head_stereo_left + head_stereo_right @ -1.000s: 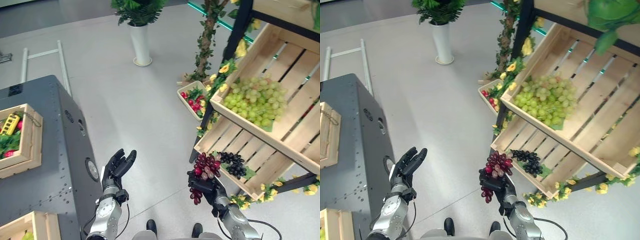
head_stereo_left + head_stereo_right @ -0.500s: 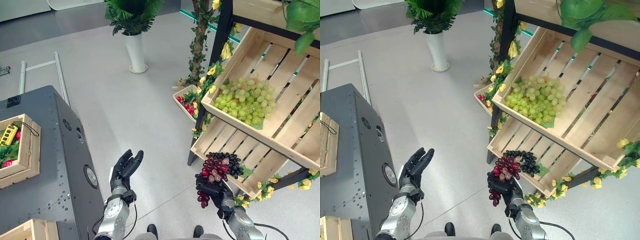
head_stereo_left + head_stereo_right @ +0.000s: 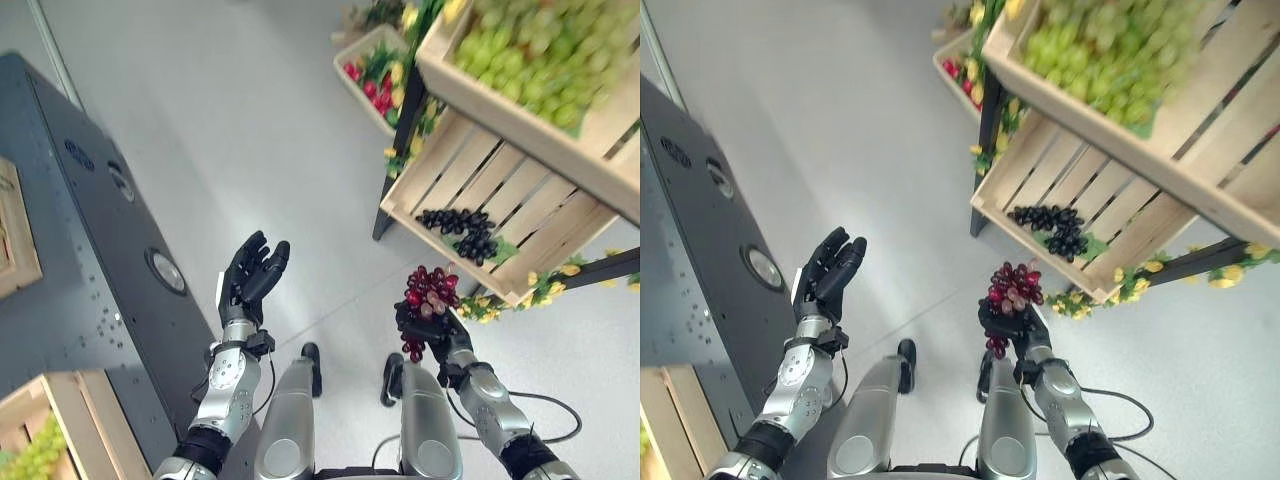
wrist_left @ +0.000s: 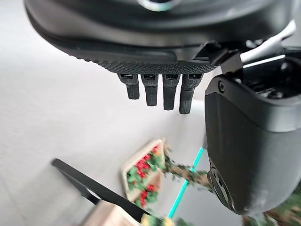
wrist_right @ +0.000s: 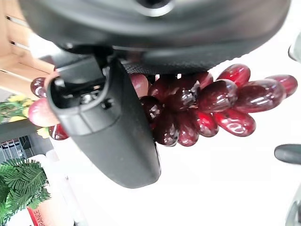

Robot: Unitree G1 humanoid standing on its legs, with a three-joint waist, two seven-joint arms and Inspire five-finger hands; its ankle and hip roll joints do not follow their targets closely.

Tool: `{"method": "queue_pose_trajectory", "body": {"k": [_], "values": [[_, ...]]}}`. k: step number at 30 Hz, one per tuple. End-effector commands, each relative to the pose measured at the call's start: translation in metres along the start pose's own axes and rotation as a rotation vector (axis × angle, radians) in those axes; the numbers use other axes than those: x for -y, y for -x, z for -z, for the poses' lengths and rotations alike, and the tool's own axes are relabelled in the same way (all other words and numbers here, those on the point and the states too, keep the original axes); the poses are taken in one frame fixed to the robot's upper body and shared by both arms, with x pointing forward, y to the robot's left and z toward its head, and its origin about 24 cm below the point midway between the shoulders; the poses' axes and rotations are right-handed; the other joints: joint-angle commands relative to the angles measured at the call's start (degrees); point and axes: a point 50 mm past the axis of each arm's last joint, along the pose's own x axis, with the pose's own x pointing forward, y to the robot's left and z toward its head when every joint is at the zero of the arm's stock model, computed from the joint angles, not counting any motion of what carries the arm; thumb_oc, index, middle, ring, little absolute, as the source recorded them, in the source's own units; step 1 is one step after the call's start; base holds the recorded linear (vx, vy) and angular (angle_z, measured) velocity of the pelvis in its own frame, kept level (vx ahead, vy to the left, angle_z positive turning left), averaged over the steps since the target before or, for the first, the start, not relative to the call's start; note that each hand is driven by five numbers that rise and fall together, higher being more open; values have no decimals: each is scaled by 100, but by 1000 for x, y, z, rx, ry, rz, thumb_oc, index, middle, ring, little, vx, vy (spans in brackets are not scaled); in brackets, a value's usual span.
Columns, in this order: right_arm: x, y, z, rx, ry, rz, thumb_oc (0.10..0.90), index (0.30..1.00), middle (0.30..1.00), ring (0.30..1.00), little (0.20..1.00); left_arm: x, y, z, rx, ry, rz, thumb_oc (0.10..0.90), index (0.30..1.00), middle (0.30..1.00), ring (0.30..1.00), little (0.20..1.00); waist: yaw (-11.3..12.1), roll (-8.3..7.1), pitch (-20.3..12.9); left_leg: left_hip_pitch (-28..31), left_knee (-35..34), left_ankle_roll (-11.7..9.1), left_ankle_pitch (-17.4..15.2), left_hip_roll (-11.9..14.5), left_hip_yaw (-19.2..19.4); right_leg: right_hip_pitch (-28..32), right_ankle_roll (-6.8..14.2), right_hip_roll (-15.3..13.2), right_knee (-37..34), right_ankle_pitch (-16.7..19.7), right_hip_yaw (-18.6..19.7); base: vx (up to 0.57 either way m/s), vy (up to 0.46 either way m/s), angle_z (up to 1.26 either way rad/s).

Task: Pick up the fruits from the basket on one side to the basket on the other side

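Our right hand (image 3: 425,330) grips the red grapes (image 3: 430,292), held over the floor. Left hand (image 3: 250,283) is raised, fingers straight. Lower crate (image 3: 440,180) holds black grapes (image 3: 462,228); upper crate (image 3: 520,125) holds green grapes (image 3: 520,45).

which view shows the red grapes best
The right wrist view: the red grapes are seen close up, glossy, with the right hand curled round them. Both eye views show the bunch small, held above the floor near the lower crate.
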Motion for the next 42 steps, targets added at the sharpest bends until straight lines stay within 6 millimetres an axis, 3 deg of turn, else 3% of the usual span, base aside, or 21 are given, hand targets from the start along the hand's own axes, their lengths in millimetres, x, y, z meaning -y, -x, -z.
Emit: {"method": "queue_pose_trajectory", "body": {"k": [1, 6, 9, 16, 23, 31, 37, 42], "values": [[-2, -6, -79, 405, -23, 11, 400, 300, 300, 300, 300, 23, 2, -32, 196, 54, 110, 800, 900, 900, 900, 900, -57, 88, -247, -273, 981, 488, -612, -152, 195, 144, -642, 280, 188, 38, -181, -6, 2, 9], [2, -10, -114, 509, 12, 42, 400, 300, 300, 300, 300, 29, 1, -35, 195, 66, 133, 800, 900, 900, 900, 900, -20, 129, -133, -750, 1409, 570, -741, -223, 139, -434, -661, 264, 711, -36, -160, 10, -7, 11], [7, -12, -146, 596, 39, 93, 400, 300, 300, 300, 300, 33, 1, -38, 194, 73, 157, 800, 900, 900, 900, 900, 19, 150, -64, -1100, 1719, 615, -781, -256, 102, -839, -670, 245, 1063, -71, -183, 27, -10, 4], [46, -4, -195, 712, 47, 298, 400, 300, 300, 300, 300, 37, 2, -38, 163, 62, 186, 800, 900, 900, 900, 900, 171, 114, -54, -1399, 2120, 740, -990, -314, 36, -1173, -666, 198, 1495, -136, -225, 49, 6, 6], [85, -1, -206, 627, 74, 469, 400, 300, 300, 300, 300, 31, 5, -39, 141, 34, 197, 800, 900, 900, 900, 900, 320, 28, -9, -1334, 2308, 744, -989, -355, -96, -961, -667, 154, 1530, -104, -348, 66, -25, 5], [141, 3, -226, 404, 273, 750, 400, 300, 300, 300, 300, 24, 7, -41, 108, -26, 217, 800, 900, 900, 900, 900, 600, -102, 79, -1136, 2287, 714, -908, -381, -275, -586, -687, 134, 1411, 2, -563, 25, -48, 13], [165, 12, -235, 284, 378, 889, 400, 300, 300, 300, 300, 24, 12, -37, 88, -38, 231, 800, 900, 900, 900, 900, 693, -78, 80, -989, 2256, 739, -911, -383, -298, -393, -723, 101, 1388, -18, -612, 30, -10, 8], [168, 17, -266, 272, 449, 978, 400, 300, 300, 300, 300, 24, 13, -36, 76, -35, 241, 800, 900, 900, 900, 900, 738, 14, 82, -977, 2270, 750, -894, -380, -278, -391, -749, 56, 1446, -33, -591, 14, 12, 5]]}}
